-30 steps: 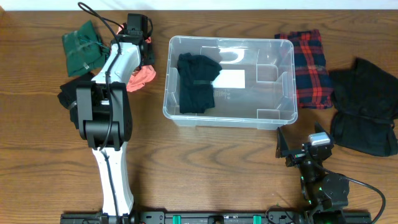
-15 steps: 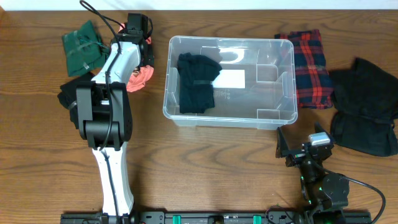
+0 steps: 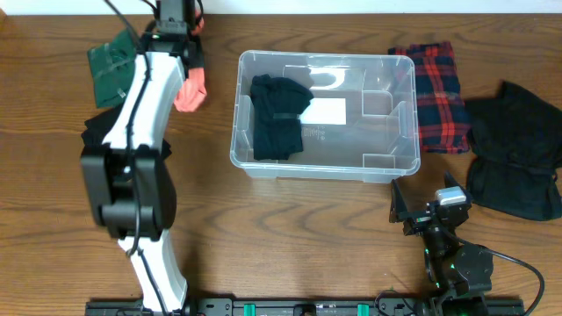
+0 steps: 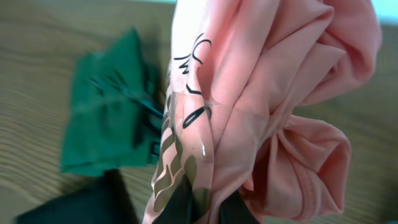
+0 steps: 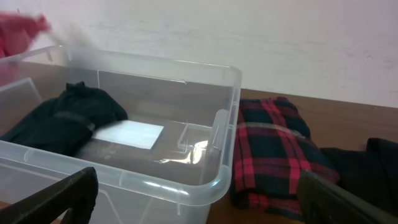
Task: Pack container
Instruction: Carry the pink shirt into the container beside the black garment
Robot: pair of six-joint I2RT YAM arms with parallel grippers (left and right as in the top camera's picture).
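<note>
Overhead, closest to you: your right gripper [image 3: 424, 186] is raised near the front edge of the table [image 3: 290, 228], jaws spread wide and gripping nothing. The right wrist view agrees, with both fingers far apart at the bottom corners of the frame and the container straight ahead of them.

One step out, the container [image 3: 320, 167] stands upright and open in the middle of the table, just beyond that gripper and slightly to its left. A black garment [image 3: 277, 114] lies bunched in its left half, right beside the white label [image 3: 327, 111] on the base.

To the container's right, a red plaid cloth [image 3: 435, 83] lies just beside its wall. A black heap [image 3: 518, 149] sits further right, next to the plaid.

Over on the left, a dark cloth [image 3: 95, 132] shows from under your left arm. Beyond it, a green cloth [image 3: 112, 70] rests on the wood.

At the far edge, your left gripper [image 3: 186, 54] is clamped on a pink cloth [image 3: 191, 88]. The cloth hangs from it, left of the container and not touching it. In the left wrist view, bunched pink folds fill the frame, with the green cloth blurred behind them.
</note>
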